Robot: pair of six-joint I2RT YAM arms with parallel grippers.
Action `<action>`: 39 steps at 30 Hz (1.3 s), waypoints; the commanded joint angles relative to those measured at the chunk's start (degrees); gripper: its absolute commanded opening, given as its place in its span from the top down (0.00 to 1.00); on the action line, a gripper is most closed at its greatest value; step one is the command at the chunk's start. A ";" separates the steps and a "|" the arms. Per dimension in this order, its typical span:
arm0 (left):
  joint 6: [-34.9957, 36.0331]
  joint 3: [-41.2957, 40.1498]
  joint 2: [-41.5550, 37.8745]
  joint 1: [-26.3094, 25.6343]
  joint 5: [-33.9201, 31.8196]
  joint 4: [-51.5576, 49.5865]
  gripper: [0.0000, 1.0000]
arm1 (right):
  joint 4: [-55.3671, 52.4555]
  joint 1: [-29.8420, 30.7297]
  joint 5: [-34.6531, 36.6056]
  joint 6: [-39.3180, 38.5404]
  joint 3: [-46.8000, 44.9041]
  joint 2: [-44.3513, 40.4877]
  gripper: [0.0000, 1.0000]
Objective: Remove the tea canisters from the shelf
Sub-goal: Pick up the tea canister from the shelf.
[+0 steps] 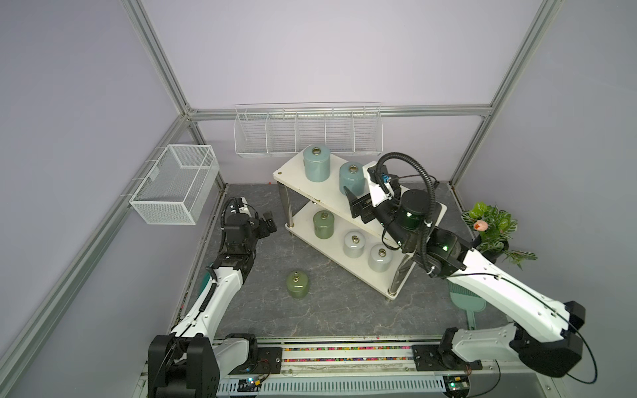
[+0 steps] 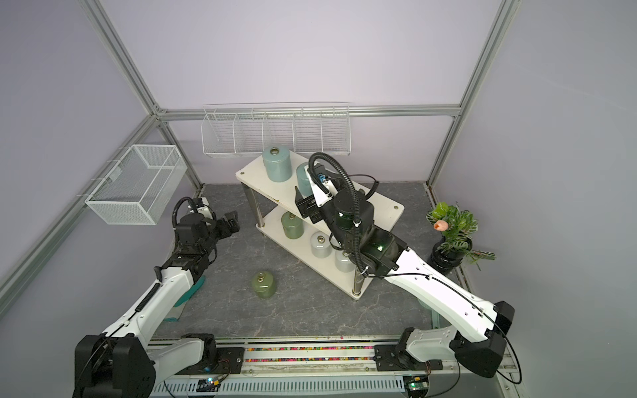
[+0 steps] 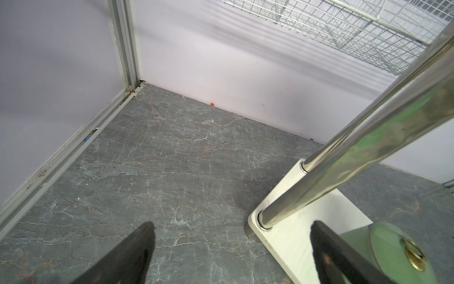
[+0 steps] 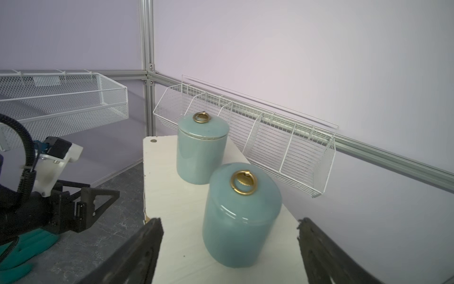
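The cream-white shelf (image 1: 296, 179) (image 2: 255, 175) stands slantwise on the grey table. Its top tier carries two light blue tea canisters (image 1: 316, 163) (image 1: 351, 179). On the lower tier stand an olive one (image 1: 324, 224) and two grey-white ones (image 1: 354, 244) (image 1: 379, 258). Another olive canister (image 1: 297, 284) (image 2: 263, 286) sits upright on the table, off the shelf. My right gripper (image 1: 355, 205) (image 4: 230, 221) hovers open over the top tier, its fingers either side of the nearer blue canister (image 4: 242, 216) without touching. My left gripper (image 1: 267, 224) (image 3: 232, 225) is open and empty at the shelf's left end, by the olive canister (image 3: 393, 248).
A white wire rack (image 1: 306, 132) hangs on the back wall right behind the shelf. A mesh basket (image 1: 175, 186) hangs on the left wall. A plant in a black vase (image 1: 493, 227) stands at the right. A teal tool (image 1: 465, 296) lies under the right arm.
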 commanded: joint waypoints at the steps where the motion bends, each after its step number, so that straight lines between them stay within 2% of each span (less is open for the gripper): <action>1: -0.56 0.82 0.49 -0.31 0.83 1.40 0.00 | -2.11 -2.39 -5.79 3.30 -1.74 -2.41 0.11; 6: -0.81 0.61 1.18 -0.46 1.19 2.02 0.00 | -2.97 -4.97 -13.53 4.21 -3.25 -2.94 0.11; 10: -0.76 0.25 1.47 -0.50 1.13 2.38 0.00 | -1.68 -5.42 -16.94 4.82 -4.68 -2.75 0.11; 20: -0.50 -0.23 2.36 -0.49 0.94 3.17 0.00 | 0.65 -8.29 -18.70 6.41 -3.08 2.79 0.11; 27: 0.07 -0.77 1.73 -0.49 -0.05 3.52 0.00 | 3.01 -9.93 -23.26 7.60 -1.79 6.00 0.11; 39: 0.65 -1.21 1.45 -0.49 -0.67 3.67 0.00 | 5.86 -10.33 -20.01 7.83 -1.35 8.68 0.11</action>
